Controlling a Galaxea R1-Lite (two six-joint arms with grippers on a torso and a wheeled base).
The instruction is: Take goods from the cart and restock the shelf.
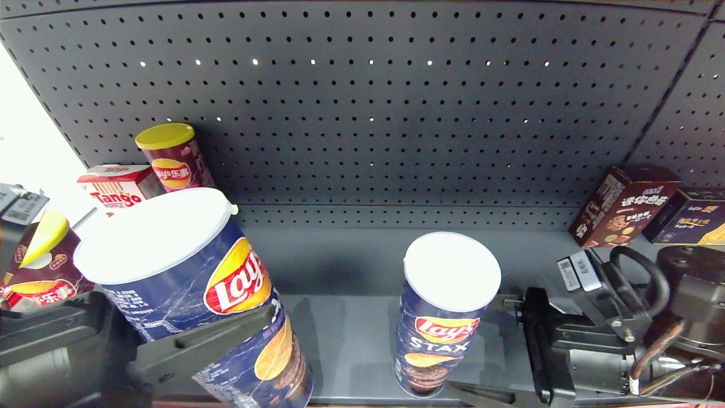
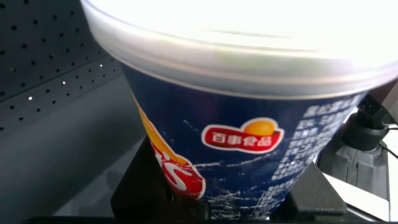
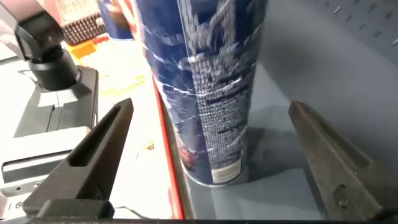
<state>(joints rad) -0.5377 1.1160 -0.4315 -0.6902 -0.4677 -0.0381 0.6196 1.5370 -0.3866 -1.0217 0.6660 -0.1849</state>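
Head view: the can [image 1: 187,266] clamped tilted in the left gripper [image 1: 148,334] should be righted before being set on the shelf [image 1: 351,328].

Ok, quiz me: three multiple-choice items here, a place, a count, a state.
1. Where is the red can? A back left of shelf; B front right; C front centre.
2. How many blue cans? A one; B two; C four.
3. Right gripper is? A open; B shut on can; C shut on box.
1 A: it stands by the pegboard, at left. 2 B: held can in the left gripper, plus standing can. 3 A: fingers flank the standing can, gaps both sides.
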